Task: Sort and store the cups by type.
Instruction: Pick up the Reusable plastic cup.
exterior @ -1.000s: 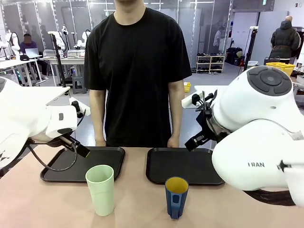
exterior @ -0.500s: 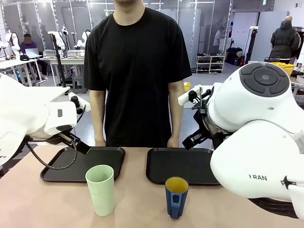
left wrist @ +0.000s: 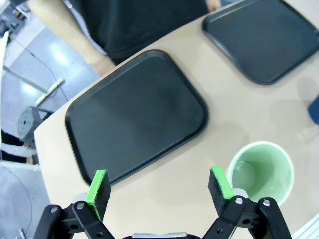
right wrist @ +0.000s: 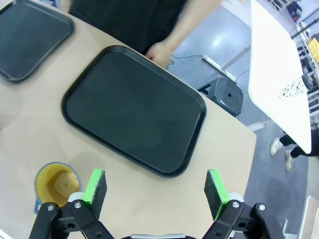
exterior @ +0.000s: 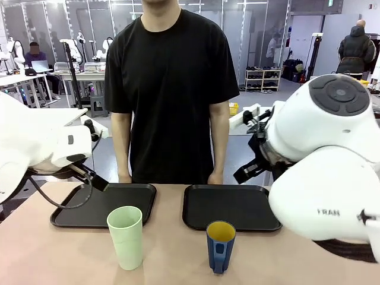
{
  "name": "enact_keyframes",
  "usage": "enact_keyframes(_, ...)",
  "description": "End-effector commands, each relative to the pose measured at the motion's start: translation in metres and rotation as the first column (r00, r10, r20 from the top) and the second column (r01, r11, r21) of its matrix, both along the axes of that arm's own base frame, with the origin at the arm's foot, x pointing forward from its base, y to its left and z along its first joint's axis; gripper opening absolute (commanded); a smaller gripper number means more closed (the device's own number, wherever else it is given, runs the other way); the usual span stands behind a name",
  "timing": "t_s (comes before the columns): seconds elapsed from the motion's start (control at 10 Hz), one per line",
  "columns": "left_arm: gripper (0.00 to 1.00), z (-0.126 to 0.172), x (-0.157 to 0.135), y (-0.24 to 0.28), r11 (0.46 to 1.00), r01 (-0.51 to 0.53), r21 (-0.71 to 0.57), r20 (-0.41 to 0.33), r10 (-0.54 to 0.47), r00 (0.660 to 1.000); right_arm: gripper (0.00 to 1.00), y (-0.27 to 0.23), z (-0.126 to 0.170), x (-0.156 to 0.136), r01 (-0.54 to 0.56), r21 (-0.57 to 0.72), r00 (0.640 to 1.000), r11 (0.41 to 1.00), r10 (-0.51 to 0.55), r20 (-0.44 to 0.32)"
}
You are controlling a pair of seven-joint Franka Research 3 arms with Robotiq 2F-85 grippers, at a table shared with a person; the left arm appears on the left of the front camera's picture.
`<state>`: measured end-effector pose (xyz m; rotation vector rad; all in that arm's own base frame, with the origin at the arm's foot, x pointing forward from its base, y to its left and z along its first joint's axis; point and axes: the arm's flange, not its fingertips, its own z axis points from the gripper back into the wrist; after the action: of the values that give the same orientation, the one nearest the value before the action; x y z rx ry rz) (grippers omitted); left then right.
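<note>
Looking across the table [exterior: 178, 267], you have the pale-green tumbler [exterior: 125, 236] upright at the near left. The dark-blue mug [exterior: 220, 246], yellow inside, stands upright to its right with its handle facing the robot's side. The two cups are apart, and both sit on the bare table rather than on a tray. Beyond the tumbler lies the left black tray [exterior: 104, 205], and beyond the mug the right black tray [exterior: 230, 206]. A person [exterior: 172, 89] in a black T-shirt stands at the far side, with one hand [exterior: 125, 177] and the other hand [exterior: 216, 177] at the table's far edge. Both arms hang raised above the table, the left arm [exterior: 41, 148] over the left tray's side and the right arm [exterior: 323, 154] over the right. On the left wrist view, the left jaws stand wide open, holding nothing, and the tumbler's mouth lies just beside one of the green pads [left wrist: 220, 183], with the left tray past the fingers. On the right wrist view, the right jaws are likewise spread wide and grip nothing. The mug sits just beside one green pad, and the right tray lies past the fingers.
</note>
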<state>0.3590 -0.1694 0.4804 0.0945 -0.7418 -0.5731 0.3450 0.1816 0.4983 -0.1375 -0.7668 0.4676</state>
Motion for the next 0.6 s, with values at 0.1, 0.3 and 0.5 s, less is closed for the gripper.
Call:
enact_keyframes(0.1, 1.00, -0.010, 0.054, 0.070, 0.991, -0.128, -0.045, -0.050, 0.126, 0.991, 1.00, -0.062, -0.009, 0.051, 0.134, 0.072, 0.988, 0.988, -0.128, -0.083)
enact_keyframes(0.3, 1.00, -0.033, 0.093, 0.121, 0.965, -0.227, -0.127, -0.089, 0.217, 0.972, 1.00, -0.100, -0.030, 0.090, 0.207, 0.115, 0.964, 0.971, -0.183, -0.192)
enact_keyframes(0.5, 1.00, -0.045, 0.114, 0.147, 0.949, -0.284, -0.136, -0.099, 0.272, 0.957, 1.00, -0.126, -0.051, 0.116, 0.270, 0.141, 0.935, 0.953, -0.224, -0.275)
